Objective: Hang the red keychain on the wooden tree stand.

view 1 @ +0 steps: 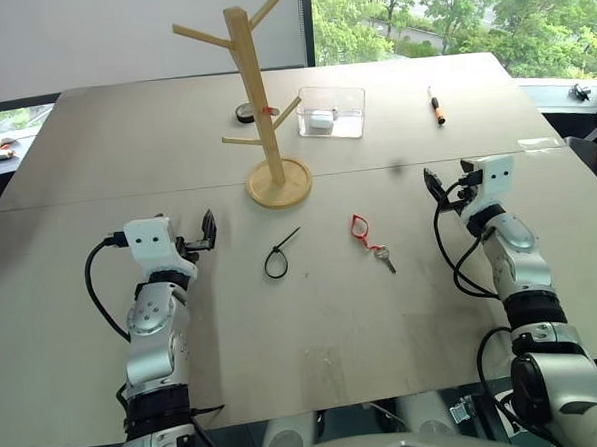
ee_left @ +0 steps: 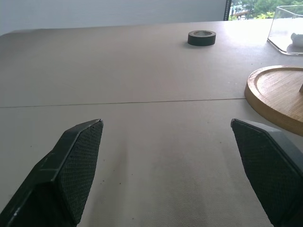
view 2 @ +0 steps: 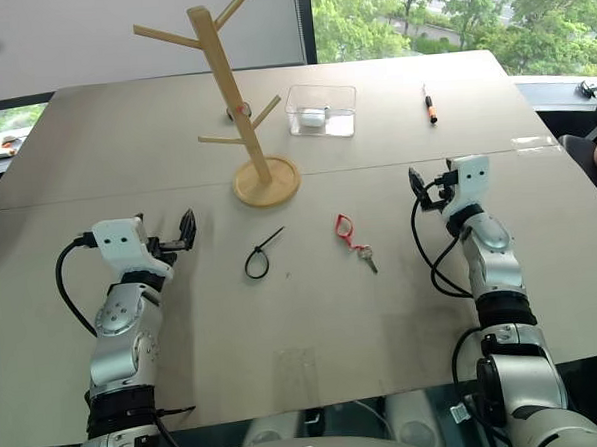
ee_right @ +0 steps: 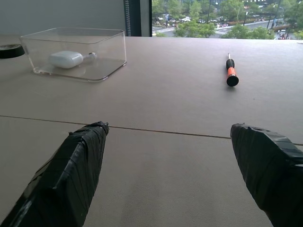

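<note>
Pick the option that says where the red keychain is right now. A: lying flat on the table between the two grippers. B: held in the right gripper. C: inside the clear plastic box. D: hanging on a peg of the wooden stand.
A: the red keychain lies flat on the table, between the open left gripper and the open right gripper.

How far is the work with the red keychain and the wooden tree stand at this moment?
Nothing looks done yet. The red keychain lies flat on the table, in front of the wooden tree stand, whose pegs are bare. The left gripper and right gripper are both open and hold nothing. Picking up and hanging the keychain are both left.
</note>
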